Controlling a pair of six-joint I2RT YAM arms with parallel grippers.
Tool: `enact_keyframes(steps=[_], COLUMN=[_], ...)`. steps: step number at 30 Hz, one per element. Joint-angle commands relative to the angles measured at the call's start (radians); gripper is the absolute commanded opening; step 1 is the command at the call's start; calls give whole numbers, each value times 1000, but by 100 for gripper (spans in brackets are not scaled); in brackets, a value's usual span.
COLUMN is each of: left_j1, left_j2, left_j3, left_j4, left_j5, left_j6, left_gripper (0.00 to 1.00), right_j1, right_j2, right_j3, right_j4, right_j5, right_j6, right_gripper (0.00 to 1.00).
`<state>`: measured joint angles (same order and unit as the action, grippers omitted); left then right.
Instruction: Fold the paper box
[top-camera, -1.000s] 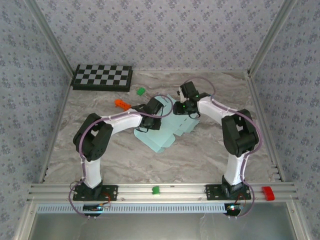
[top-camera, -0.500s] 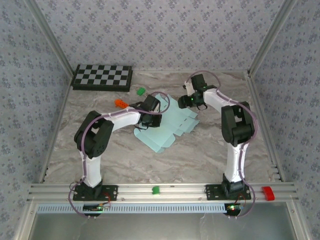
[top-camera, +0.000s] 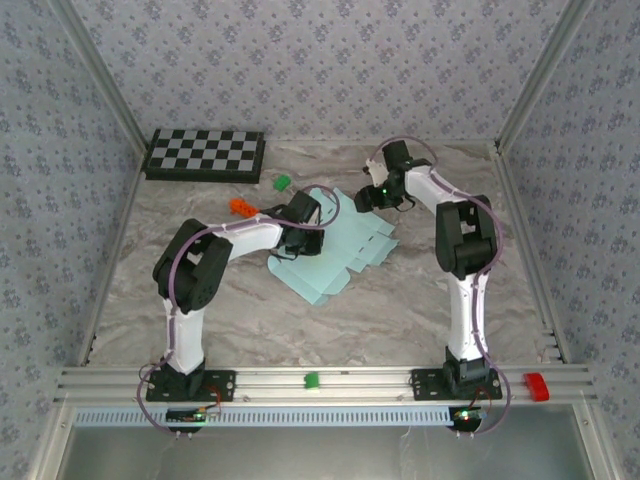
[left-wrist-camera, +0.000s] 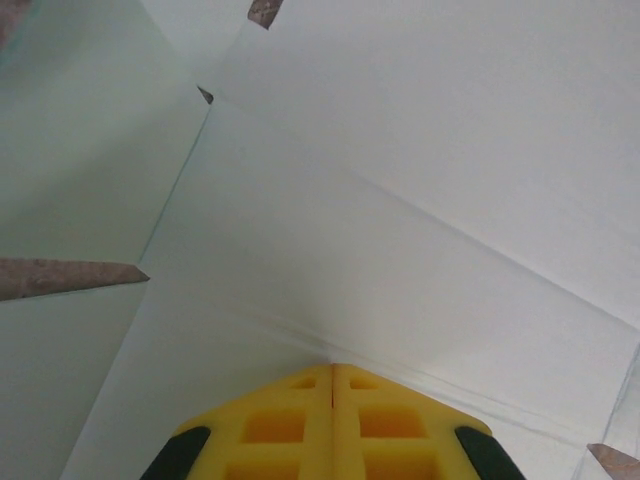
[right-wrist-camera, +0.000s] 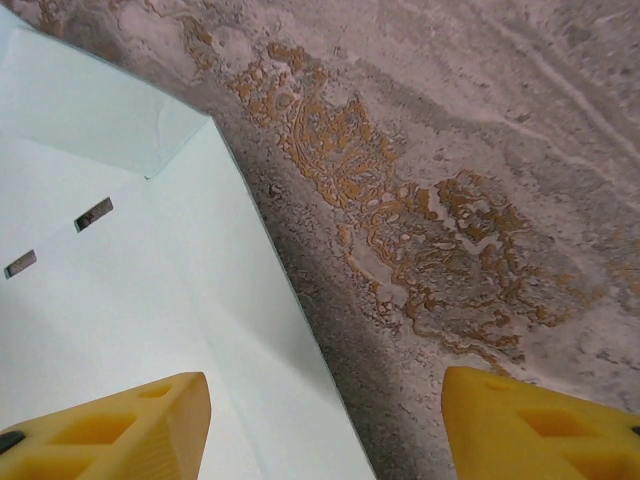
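The paper box (top-camera: 338, 252) is a flat pale aqua die-cut sheet on the marble table, with its flaps spread out. My left gripper (top-camera: 301, 236) stands over the sheet's left part. In the left wrist view its yellow fingers (left-wrist-camera: 300, 420) meet with no gap, and the gripper's (left-wrist-camera: 332, 367) tips rest against the card (left-wrist-camera: 380, 220) at a crease. My right gripper (top-camera: 370, 198) hovers at the sheet's far right edge. It (right-wrist-camera: 325, 420) is open, one finger (right-wrist-camera: 140, 425) over the card (right-wrist-camera: 120, 300) and the other over bare marble, with the card's edge running between them.
A black-and-white checkerboard (top-camera: 205, 155) lies at the back left. A green block (top-camera: 283, 183) and an orange block (top-camera: 243, 207) sit just left of the sheet. On the front rail are a green block (top-camera: 311, 380) and a red block (top-camera: 536, 386).
My right gripper has opened further and shifted a little near the sheet's far right edge. My left gripper has shut fully and stayed in place on the card.
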<state>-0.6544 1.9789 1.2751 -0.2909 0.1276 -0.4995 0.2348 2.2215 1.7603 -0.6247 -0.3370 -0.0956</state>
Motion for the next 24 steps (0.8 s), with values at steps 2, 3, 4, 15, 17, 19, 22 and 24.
enact_keyframes(steps=[2,3,4,15,17,19,22,24], left_j1=[3,2,2,-5,-4,-4,-5,-5], left_j2=[14,14,11,6,6,6,5,6], left_j3=[-42,-48,-55,-61,-60,-60,-59,-59], left_j4=[-20,-16,-12,-9,-10,-10,-10,-10], left_j5=[-6,-6,-4,-7,-8,-7,-7,-8], left_j6=[-31,-34,-38,-40,-40,-40,-40,-40], left_gripper=[0,0,0,0,0,0,0,0], right_j1=[-10,-11,-12,-14,-14,-13,-13,-12], right_j2=[60,64,68,101,95,86,61,43], right_j3=[80,84,89,135,135,133,111,96], right_j4=[-150,-157,-160,-219,-227,-229,-206,-188], right_j5=[-67,-73,-82,-143,-148,-148,-152,-156], right_j6=[-37,-39,-39,-83,-98,-115,-142,-160], right_gripper=[63,63,62,56,54,51,48,45])
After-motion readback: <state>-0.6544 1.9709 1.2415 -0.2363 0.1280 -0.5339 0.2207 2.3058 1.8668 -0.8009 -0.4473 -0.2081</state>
